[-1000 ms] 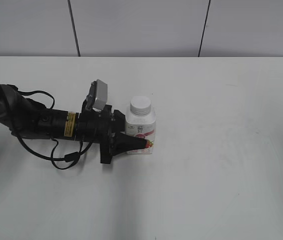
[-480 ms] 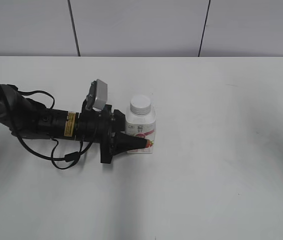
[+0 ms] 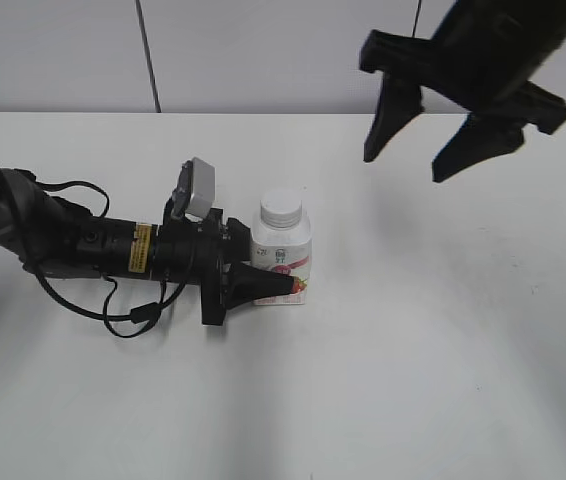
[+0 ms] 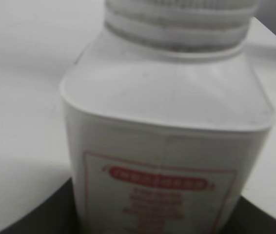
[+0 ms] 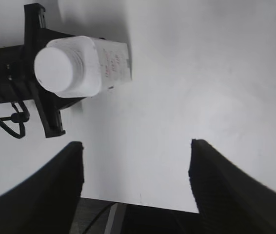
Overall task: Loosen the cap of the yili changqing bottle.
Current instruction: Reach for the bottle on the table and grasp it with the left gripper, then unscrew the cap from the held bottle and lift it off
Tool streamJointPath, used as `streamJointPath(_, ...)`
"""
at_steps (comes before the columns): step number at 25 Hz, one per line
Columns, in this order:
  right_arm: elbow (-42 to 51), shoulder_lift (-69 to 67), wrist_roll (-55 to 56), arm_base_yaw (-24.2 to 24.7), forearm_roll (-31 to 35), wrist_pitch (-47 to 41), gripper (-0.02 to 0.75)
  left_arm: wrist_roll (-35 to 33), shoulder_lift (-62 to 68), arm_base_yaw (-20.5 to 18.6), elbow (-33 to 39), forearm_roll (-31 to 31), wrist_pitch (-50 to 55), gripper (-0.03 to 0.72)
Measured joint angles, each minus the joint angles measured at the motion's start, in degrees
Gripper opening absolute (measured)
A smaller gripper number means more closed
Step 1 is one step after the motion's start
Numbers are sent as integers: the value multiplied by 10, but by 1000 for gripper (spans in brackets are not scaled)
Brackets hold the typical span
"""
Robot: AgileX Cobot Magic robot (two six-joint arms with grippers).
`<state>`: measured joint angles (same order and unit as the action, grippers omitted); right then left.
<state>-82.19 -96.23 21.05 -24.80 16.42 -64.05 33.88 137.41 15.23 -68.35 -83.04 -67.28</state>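
Observation:
The squat white yili changqing bottle [image 3: 282,262] stands upright on the white table, its pink-red label facing front. Its white ribbed cap [image 3: 282,209] sits on the neck. My left gripper [image 3: 275,278] lies low along the table from the left and is shut on the bottle's body; the left wrist view fills with the bottle [image 4: 167,141] and its cap's lower ribs [image 4: 177,19]. My right gripper [image 3: 404,162] hangs open and empty high above the table, right of the bottle. The right wrist view shows the cap [image 5: 60,66] and bottle [image 5: 109,63] at upper left, far from the right gripper [image 5: 135,151].
The left arm and its black cable [image 3: 128,315] lie across the table's left side. A grey panelled wall [image 3: 263,50] rises behind the table's far edge. The table's edge [image 5: 128,204] shows at the bottom of the right wrist view.
The right arm has swung in from the right edge and now hangs open high above the table, right of the bottle. The left gripper and the bottle have not moved.

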Motion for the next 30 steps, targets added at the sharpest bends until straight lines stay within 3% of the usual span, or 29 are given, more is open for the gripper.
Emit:
streamJointPath(12,-206,-201,9,-53,26,-38,533,0,0,0,0,13,4,372)
streamJointPath(30,-244,-273,11,-69,37,-22,519,0,0,0,0,20,9,370)
